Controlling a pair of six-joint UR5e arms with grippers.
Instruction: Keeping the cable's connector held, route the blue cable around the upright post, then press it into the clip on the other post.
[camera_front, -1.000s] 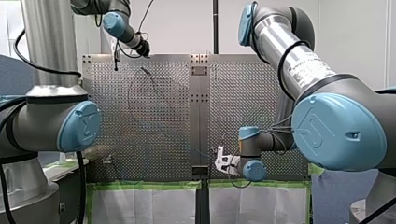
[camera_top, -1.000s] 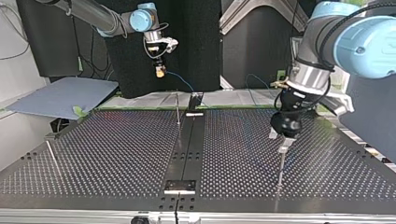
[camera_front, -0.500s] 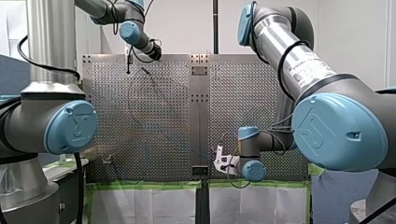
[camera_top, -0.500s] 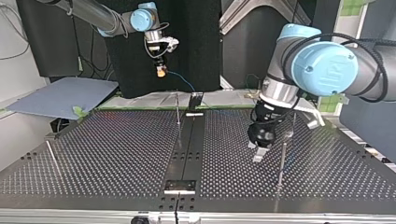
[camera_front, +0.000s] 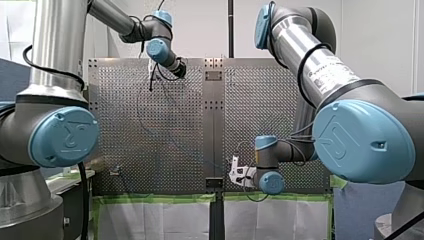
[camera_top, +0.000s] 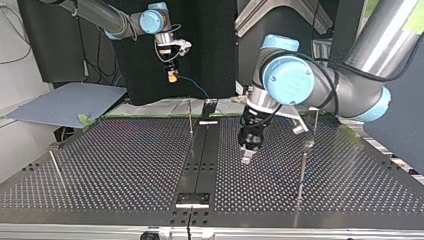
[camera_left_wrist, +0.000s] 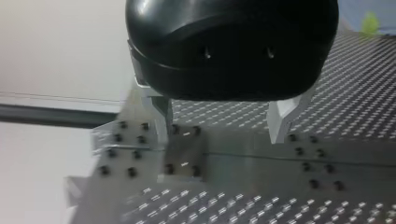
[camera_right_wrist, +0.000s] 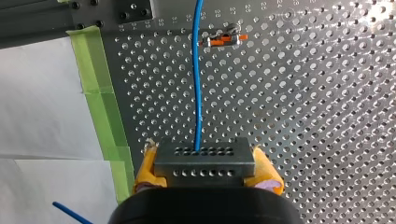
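My right gripper (camera_right_wrist: 204, 173) has its yellow pads shut on the grey connector block (camera_right_wrist: 204, 160). The blue cable (camera_right_wrist: 196, 74) runs straight ahead from the block, past a small orange-levered clip (camera_right_wrist: 224, 38) on the plate. In the top view the right gripper (camera_top: 172, 76) hangs high at the back left, and the cable (camera_top: 194, 87) trails down from it. A thin upright post (camera_top: 190, 116) stands near the centre rail. Another post (camera_top: 302, 172) carrying a clip (camera_top: 308, 144) stands at the right. My left gripper (camera_top: 247, 156) hovers open and empty between them, its metal fingers (camera_left_wrist: 161, 116) wide apart over the rail.
A third thin post (camera_top: 57, 170) leans at the top view's left. The perforated table (camera_top: 125, 165) has a dark centre rail (camera_top: 200, 160) with a metal bracket (camera_top: 193, 200) at its near end. Green tape and white sheets edge the table's far side (camera_right_wrist: 95, 88).
My left arm has swung across the top view from the right-hand post leftwards to near the centre rail, fingers still open. My right gripper has stayed put with the connector.
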